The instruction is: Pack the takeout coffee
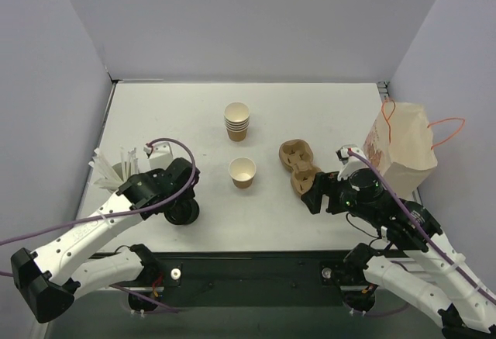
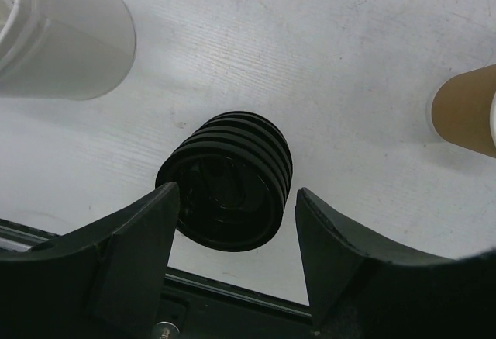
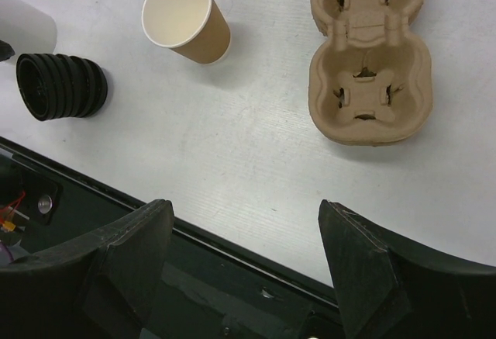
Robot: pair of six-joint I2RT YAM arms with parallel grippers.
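The single tan paper cup (image 1: 242, 172), white inside, stands open and lidless mid-table; it also shows in the right wrist view (image 3: 186, 17) and at the edge of the left wrist view (image 2: 469, 110). A stack of black plastic lids (image 2: 229, 180) lies on its side near the front left (image 1: 186, 213). My left gripper (image 2: 235, 203) is open, its fingers still above the lid stack, not closed on it. My right gripper (image 3: 244, 238) is open and empty over the table, just front-right of the cup and near the carrier (image 3: 368, 52).
A stack of nested tan cups (image 1: 237, 120) stands behind the single cup. The brown pulp carrier (image 1: 299, 167) lies right of it. A paper bag with orange handles (image 1: 403, 149) stands at the right edge. A white holder with stirrers (image 1: 116, 170) is at the left.
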